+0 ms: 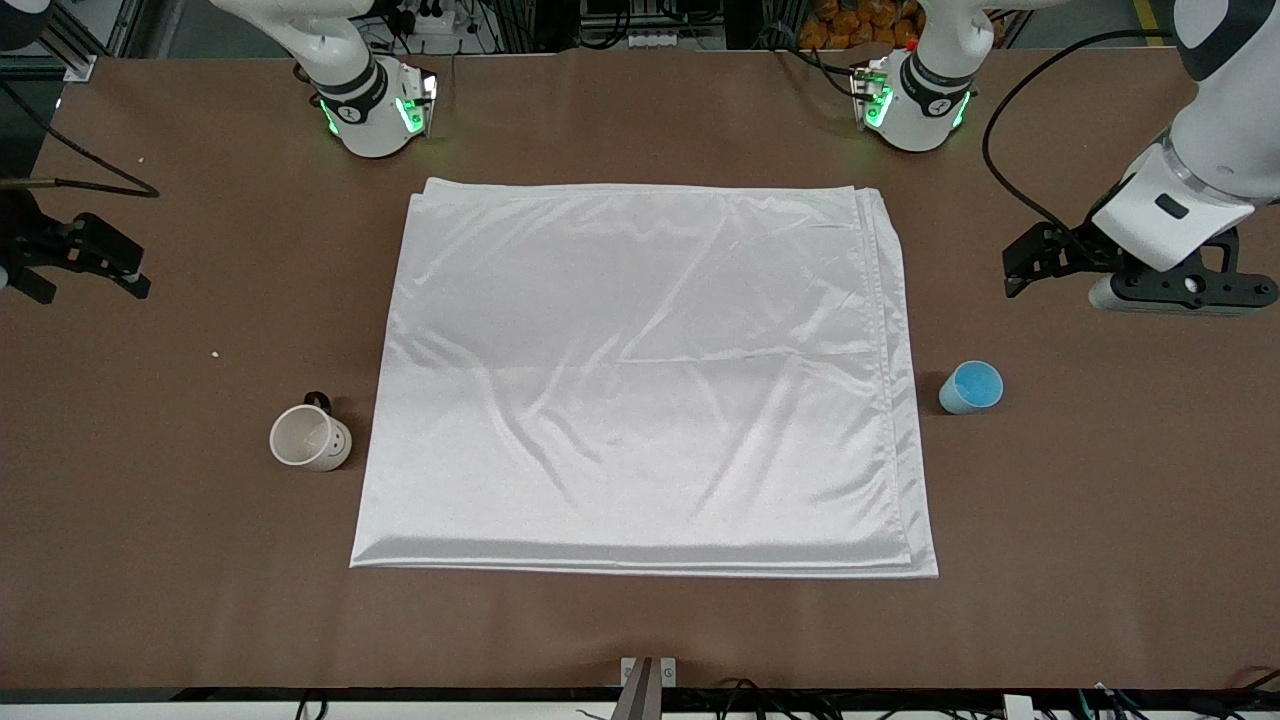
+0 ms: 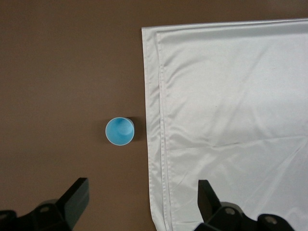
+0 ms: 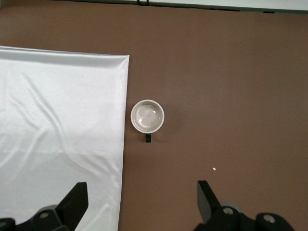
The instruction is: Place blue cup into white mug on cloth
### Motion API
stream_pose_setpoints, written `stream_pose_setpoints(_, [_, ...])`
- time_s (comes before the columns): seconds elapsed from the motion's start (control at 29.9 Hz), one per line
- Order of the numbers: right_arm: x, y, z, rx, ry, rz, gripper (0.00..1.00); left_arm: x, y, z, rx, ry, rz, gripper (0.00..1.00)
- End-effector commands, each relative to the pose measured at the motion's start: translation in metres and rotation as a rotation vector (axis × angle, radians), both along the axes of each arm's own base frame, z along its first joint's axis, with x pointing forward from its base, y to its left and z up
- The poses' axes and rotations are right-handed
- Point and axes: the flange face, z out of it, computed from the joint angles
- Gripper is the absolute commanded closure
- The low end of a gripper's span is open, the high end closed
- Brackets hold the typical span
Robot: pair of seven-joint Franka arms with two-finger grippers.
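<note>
The left gripper (image 1: 1035,262) hung with its fingers (image 2: 74,198) spread wide and holding nothing, over bare table at the left arm's end, with the blue cup (image 1: 971,388) on the table below it. The right gripper (image 1: 75,262) hung likewise parted and empty over bare table at the right arm's end. The blue cup stood upright, mouth up, just beside the cloth's (image 1: 640,380) edge without touching it. The white mug (image 1: 310,438) stood upright too, mouth up, on bare table just off the cloth's edge at the right arm's end, its black handle (image 1: 317,401) pointing away from the front camera, toward the robots' bases. The cloth lay flat between the two, its folded layers showing along the edges.
</note>
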Motion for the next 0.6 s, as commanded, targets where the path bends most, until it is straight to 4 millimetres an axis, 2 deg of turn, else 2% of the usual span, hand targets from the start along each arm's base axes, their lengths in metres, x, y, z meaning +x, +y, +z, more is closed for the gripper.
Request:
stream_pose_setpoints(0.0, [-0.001, 0.002, -0.002, 0.017, 0.025, 0.015, 0.00, 0.003, 0.001, 0.004, 0.009, -0.009, 0.008, 0.00])
stream_pose_setpoints(0.57, [-0.002, 0.014, -0.009, 0.020, 0.063, 0.035, 0.00, 0.005, 0.004, -0.008, -0.001, -0.004, 0.016, 0.00])
